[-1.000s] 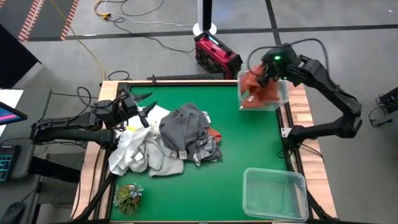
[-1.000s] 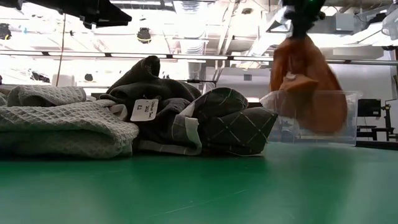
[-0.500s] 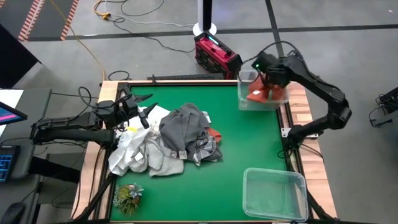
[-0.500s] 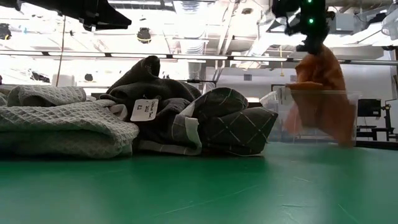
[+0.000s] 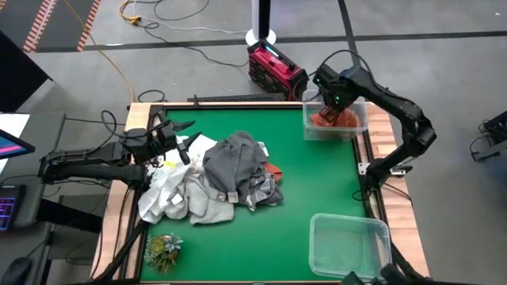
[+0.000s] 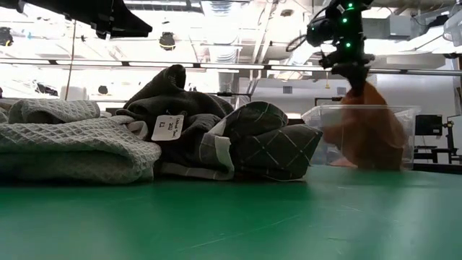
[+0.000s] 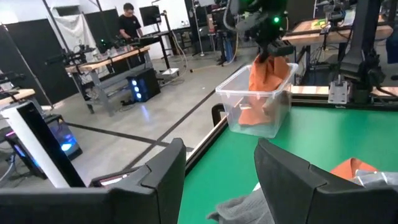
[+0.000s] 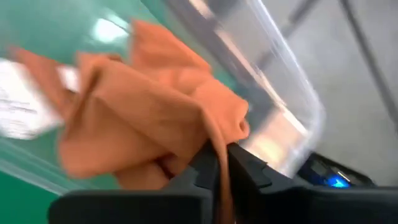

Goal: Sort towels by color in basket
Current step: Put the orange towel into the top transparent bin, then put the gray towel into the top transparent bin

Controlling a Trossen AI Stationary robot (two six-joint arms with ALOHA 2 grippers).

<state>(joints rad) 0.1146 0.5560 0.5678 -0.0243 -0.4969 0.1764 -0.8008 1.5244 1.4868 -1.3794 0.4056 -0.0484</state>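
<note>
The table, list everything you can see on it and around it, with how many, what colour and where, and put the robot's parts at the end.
Rust-orange towel: one, hanging into the far-right bin, pinched by the right gripper.
Second orange cloth: one, peeking out at the pile's right edge.
Dark grey towels: at least two, one checked, heaped mid-table.
White and pale grey towels: several, left part of the pile.
Clear bins: two, far-right corner and near-right corner.
Green leafy tuft: one, near-left corner.
Green table mat: one.
Red case: one, on the floor beyond the table.
Person: one, at a distant desk.
Left gripper: open, at the pile's left edge.
Right gripper: shut on the towel, over the far bin.
</note>
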